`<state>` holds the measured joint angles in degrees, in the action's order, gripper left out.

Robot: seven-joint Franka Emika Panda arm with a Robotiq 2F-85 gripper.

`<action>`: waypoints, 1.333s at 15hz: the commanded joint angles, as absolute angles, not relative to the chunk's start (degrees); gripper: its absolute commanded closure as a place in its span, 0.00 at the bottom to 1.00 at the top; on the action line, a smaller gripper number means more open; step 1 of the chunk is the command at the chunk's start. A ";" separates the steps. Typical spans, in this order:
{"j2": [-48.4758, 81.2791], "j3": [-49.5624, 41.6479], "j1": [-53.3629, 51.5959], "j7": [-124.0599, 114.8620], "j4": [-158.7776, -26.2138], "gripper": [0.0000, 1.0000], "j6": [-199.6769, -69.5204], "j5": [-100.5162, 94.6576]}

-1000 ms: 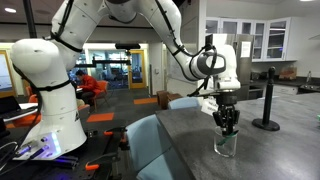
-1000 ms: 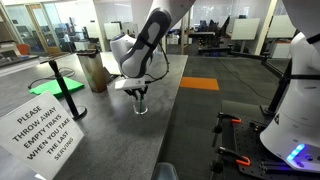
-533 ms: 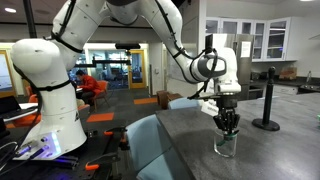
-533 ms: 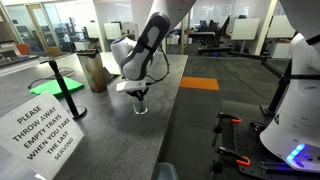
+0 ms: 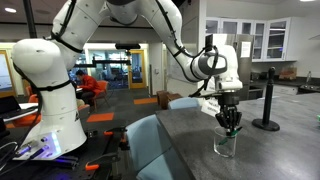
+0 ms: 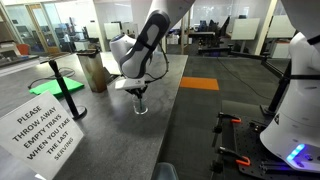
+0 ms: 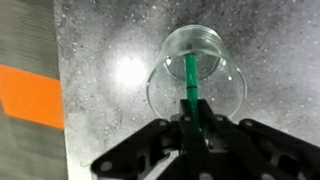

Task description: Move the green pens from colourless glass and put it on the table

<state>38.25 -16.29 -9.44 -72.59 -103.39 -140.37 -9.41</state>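
The colourless glass [image 7: 196,78] stands on the grey table [image 7: 110,60]. It also shows in both exterior views [image 5: 225,145] [image 6: 140,106]. A green pen [image 7: 190,85] stands in the glass, its lower end at the glass bottom. My gripper [image 7: 192,128] is right above the glass and is shut on the pen's upper part. In an exterior view my gripper [image 5: 231,124] sits just over the glass rim. In the wrist view only one pen shows.
A black post with a round base [image 5: 268,100] stands on the table beyond the glass; it also shows in an exterior view [image 6: 62,80]. A printed paper sign [image 6: 45,130] lies near the table's front. The table edge [image 7: 58,90] runs left of the glass.
My gripper has closed on the pen above the glass. The glass has not moved.
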 commanded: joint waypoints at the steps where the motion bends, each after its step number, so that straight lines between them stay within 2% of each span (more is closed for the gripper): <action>1: 34.54 -17.78 -10.93 -74.74 -105.84 0.97 -141.60 -11.01; 7: 28.16 -18.50 -11.77 -76.81 -107.53 0.97 -142.96 -14.75; 10: 26.37 -13.90 -8.84 -71.48 -106.68 0.97 -139.39 -11.19; 15: 31.53 -5.23 -4.26 -55.06 -100.95 0.97 -130.94 -0.63; 20: 39.86 -5.22 -6.22 -48.84 -93.69 0.97 -124.92 -1.76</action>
